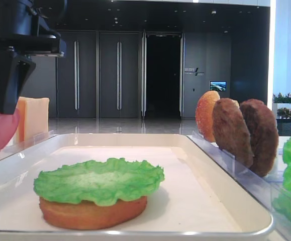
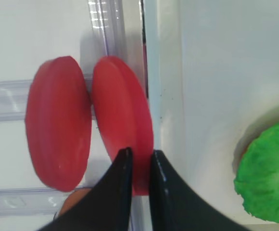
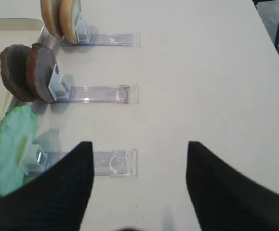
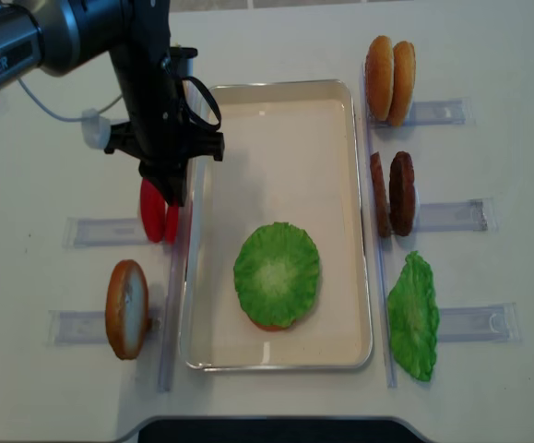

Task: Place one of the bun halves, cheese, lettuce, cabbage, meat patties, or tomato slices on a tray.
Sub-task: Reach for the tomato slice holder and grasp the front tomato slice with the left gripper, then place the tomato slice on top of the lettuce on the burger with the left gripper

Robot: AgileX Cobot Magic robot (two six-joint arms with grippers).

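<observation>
The left gripper [image 2: 138,166] reaches straight down beside the tray's [image 4: 354,185] left rim, pinched tight on the nearer of two upright tomato slices [image 2: 122,122]. The right gripper [image 3: 139,180] hovers spread, holding nothing.

The setting was a demonstration bench inside a large office-type lobby. A broad, plain white tabletop [image 4: 276,406] carried a cream-white rectangular tray [image 4: 276,92], with clear plastic slotted racks [image 4: 451,214] lined up along its left and right edges holding toy food discs upright. Behind the table's far edge stood tall dark panelled double doors with long vertical metal handles [image 1: 118,75], a polished reflective floor [image 1: 120,125], a small lit wall screen [image 1: 217,86] and potted plants [image 1: 285,98].
</observation>
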